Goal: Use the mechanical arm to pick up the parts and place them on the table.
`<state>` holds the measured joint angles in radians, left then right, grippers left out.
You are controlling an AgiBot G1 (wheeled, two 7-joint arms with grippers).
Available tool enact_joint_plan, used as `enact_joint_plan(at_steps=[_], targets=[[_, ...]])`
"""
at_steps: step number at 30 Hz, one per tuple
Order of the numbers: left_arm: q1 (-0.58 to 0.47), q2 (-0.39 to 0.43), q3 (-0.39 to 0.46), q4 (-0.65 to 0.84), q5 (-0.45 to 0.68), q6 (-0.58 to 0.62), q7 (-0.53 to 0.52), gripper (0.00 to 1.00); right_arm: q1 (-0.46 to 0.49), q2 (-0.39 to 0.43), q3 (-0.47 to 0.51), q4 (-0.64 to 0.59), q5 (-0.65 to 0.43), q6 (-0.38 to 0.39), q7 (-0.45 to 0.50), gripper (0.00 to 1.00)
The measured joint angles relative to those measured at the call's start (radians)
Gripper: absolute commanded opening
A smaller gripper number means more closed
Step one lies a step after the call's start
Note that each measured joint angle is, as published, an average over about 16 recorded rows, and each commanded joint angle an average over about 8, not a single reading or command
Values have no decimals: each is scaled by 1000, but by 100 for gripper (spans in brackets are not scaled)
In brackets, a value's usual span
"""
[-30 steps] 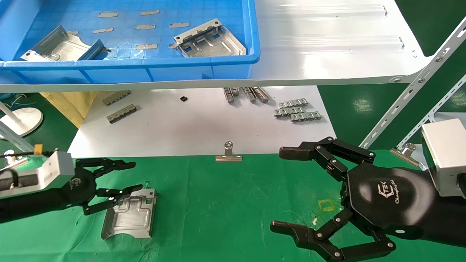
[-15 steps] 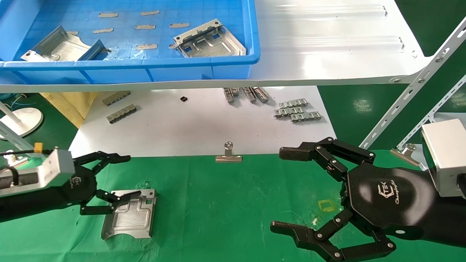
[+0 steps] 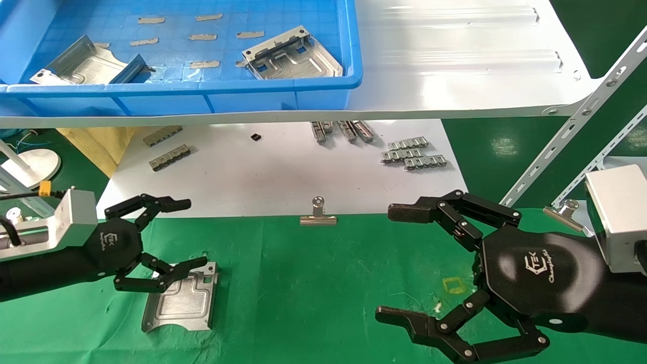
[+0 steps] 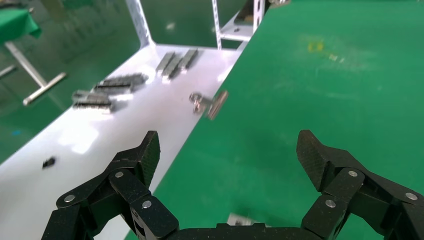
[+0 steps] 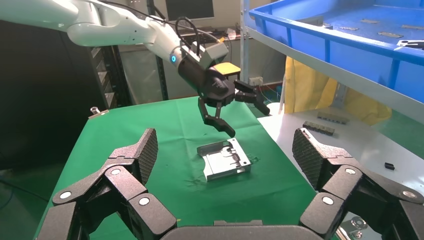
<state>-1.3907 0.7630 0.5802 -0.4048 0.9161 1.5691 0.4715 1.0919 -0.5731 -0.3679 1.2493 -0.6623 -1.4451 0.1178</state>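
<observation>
Looking down from the head view, we see the left gripper [image 3: 198, 233] spread wide with nothing in it, raised above the near-left part of the green table [image 3: 313, 283]; the right wrist view shows it clear of the cloth, its lower finger over the far edge of the part on the table [image 3: 182, 297], with no grasp on it. That part lies flat on the cloth, ridges up, free of both grippers. The right gripper [image 3: 386, 264] hangs over the right side of the table, fingers also fully apart and empty, well apart from the plate. Two more parts sit in the blue bin [image 3: 283, 91] on the white shelf board [image 3: 455, 76]: one near the bin's right end [image 3: 291, 54], one at its left end [image 3: 83, 64]. Beyond the cloth we see a white sheet [image 3: 273, 172] carrying link strips [image 3: 412, 154], and a binder clip [image 3: 317, 215] sits at the seam between sheet and cloth. A second clip [image 3: 562, 211] shows at the far right edge of the table.
</observation>
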Motion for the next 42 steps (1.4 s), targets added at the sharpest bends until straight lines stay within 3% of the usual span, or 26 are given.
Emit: enact_joint_plan(at_steps=[42], targets=[[302,-145,-287,-839,-177,-70,-626,100,0,0,0,0,0,0,0,100]])
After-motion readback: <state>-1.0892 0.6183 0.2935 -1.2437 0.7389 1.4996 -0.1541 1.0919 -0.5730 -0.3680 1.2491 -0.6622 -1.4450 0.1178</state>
